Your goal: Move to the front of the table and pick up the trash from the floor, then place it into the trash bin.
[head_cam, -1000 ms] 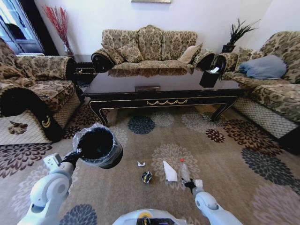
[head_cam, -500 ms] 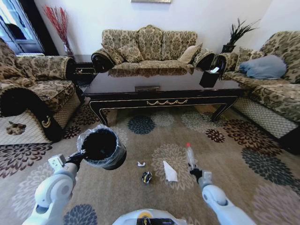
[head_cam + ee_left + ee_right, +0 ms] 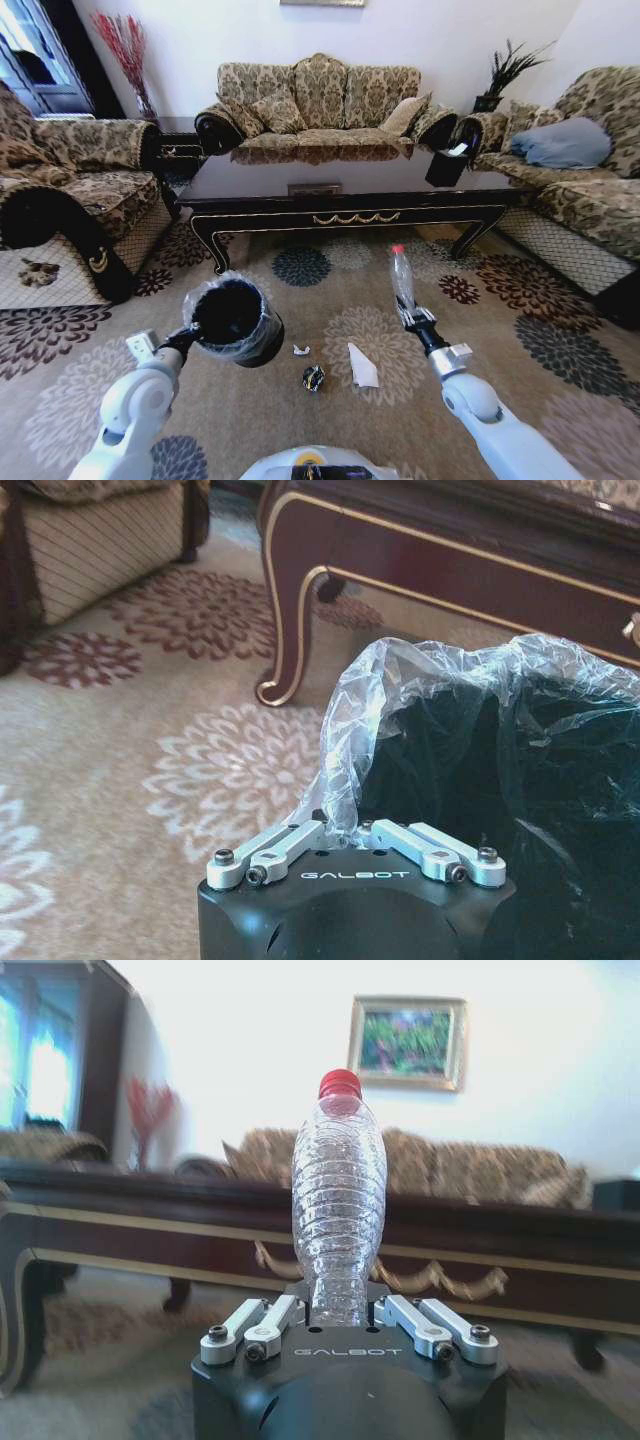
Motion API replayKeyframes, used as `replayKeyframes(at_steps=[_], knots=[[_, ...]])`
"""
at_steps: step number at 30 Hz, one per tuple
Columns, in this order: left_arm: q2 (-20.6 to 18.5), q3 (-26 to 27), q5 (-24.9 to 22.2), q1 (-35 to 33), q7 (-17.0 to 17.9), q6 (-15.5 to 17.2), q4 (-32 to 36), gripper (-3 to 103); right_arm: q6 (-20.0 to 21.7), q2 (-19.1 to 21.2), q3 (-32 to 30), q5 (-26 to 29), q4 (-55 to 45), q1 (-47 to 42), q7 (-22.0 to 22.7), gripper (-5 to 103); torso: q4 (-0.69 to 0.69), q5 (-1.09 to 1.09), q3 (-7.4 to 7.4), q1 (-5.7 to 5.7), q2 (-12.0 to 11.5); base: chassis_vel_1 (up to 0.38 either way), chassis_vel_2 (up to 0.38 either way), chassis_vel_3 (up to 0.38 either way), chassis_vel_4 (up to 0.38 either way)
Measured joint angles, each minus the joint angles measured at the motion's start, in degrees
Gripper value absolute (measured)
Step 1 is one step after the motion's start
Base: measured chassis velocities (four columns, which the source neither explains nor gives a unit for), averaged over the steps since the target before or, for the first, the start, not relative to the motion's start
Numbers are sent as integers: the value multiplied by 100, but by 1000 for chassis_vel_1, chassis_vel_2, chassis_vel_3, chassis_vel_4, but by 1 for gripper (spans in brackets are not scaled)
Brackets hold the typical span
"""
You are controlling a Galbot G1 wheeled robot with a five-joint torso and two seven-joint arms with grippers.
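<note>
Trash in our head view: a clear plastic bottle (image 3: 402,276) with a red cap, clamped at its base by our right gripper (image 3: 413,315) and held upright in the air above the carpet (image 3: 520,350), in front of the table (image 3: 350,205). A white folded paper (image 3: 362,366), a dark crumpled wrapper (image 3: 314,377) and a tiny white scrap (image 3: 300,350) lie on the carpet. Our left gripper (image 3: 186,338) grips the rim of the trash bin (image 3: 236,320), held off the floor.

From our left wrist we see the fingers closed on the bin's clear bag, with the table's curved leg behind.

From our right wrist we see the bottle's ribbed wall, its base pinched between the fingers, and the table's gold ornament beyond.
</note>
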State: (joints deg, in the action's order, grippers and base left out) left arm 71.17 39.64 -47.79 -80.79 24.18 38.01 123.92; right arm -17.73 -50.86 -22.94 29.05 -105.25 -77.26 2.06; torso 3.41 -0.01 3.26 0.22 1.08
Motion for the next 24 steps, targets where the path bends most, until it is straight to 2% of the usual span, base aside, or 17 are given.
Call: replayKeyframes(at_steps=[5, 10, 12, 14, 15, 19, 24], knots=[[-209, -367, 22, 379, -94, -84, -369, 4, -189, 62, 296, 103, 9, 342, 0, 24, 1, 1, 0, 0, 0, 0, 0, 0, 0], [-474, -948, 100, 1233, -339, -408, -1017, 4, -317, 165, 817, 145, 276, 965, 44, 24, 2, 2, 0, 0, 0, 0, 0, 0, 0], [-480, -996, 101, 1307, -343, -417, -1067, 4, -320, 176, 864, 149, 301, 1026, 52, 24, 2, 2, 0, 0, 0, 0, 0, 0, 0], [-475, -1277, 99, 1760, -359, -441, -1375, 4, -322, 223, 1212, 174, 526, 1472, 146, 24, 1, 2, 1, 0, 0, 0, 0, 0, 0], [-475, -1277, 99, 1760, -359, -441, -1375, 4, -322, 223, 1212, 174, 526, 1472, 146, 24, 1, 2, 1, 0, 0, 0, 0, 0, 0], [-324, -1687, 121, 2400, -362, -520, -1984, 4, -323, 249, 1859, 247, 971, 2212, 343, 24, 0, 1, 1, 1, 0, 0, 0, 0, 0], [-146, -1908, 192, 2816, -365, -649, -2519, 4, -369, 239, 2344, 260, 1382, 2736, 361, 24, 1, 2, 1, 1, 0, 0, 0, 0, 0]])
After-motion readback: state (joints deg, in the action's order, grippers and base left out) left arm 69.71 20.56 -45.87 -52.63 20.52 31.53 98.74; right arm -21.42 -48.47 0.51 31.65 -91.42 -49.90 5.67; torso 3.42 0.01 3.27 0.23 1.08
